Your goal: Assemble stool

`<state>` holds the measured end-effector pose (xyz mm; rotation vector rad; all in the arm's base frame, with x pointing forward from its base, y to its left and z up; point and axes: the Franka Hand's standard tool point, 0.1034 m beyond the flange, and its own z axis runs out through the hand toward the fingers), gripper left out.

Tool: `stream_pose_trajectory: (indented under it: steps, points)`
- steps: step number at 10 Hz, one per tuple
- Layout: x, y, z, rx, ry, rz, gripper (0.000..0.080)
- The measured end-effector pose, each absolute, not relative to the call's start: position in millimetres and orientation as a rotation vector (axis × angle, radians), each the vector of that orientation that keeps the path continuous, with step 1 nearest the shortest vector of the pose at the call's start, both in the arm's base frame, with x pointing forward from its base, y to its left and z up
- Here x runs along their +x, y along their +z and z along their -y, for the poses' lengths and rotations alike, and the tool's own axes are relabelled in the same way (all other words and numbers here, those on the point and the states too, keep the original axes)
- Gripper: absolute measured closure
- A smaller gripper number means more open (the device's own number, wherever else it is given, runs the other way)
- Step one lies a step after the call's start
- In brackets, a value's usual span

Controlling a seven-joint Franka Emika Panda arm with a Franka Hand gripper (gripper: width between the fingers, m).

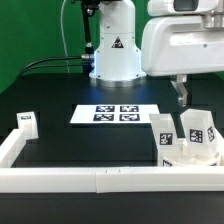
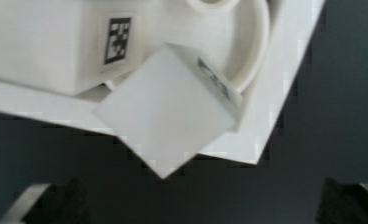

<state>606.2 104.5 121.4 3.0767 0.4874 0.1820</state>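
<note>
On the black table [image 1: 60,100], green backdrop [image 1: 30,30] behind | marker board [image 1: 115,113] flat mid-table | white border rail [image 1: 100,180] along the near edge, in front of the marker board | stool parts [image 1: 185,140] clustered to the exterior view's right of the marker board | lone leg [image 1: 27,122] to its left | claw [image 1: 183,98] above the cluster, fingers [image 2: 48,205] spread wide, empty.

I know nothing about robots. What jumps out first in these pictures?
The big white arm fills the exterior view's upper right, its open hand hanging above a cluster of white tagged stool parts beside the border rail. Mid-table lies the marker board with four black-and-white tags, and one lone leg sits at that view's far left.
</note>
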Motion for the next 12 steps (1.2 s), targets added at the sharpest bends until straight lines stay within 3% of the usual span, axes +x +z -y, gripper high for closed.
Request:
stream_pose_trajectory:
  steps: [2, 5, 8, 11, 12]
  points:
    - [606.0, 119.9, -100.4, 2.949, 0.157, -0.851, 0.0151]
    - [604.7, 102.2, -99.1, 2.751, 0.086, -1.264, 0.0151]
    - [603.8, 86.6, -95.1, 2.659, 0.092, -1.399, 0.0151]
    - [604.6, 87.0, -92.5, 2.692, 0.096, -1.331, 0.0174]
    - [604.5, 86.8, -92.4, 2.725, 0.101, -1.267, 0.0351]
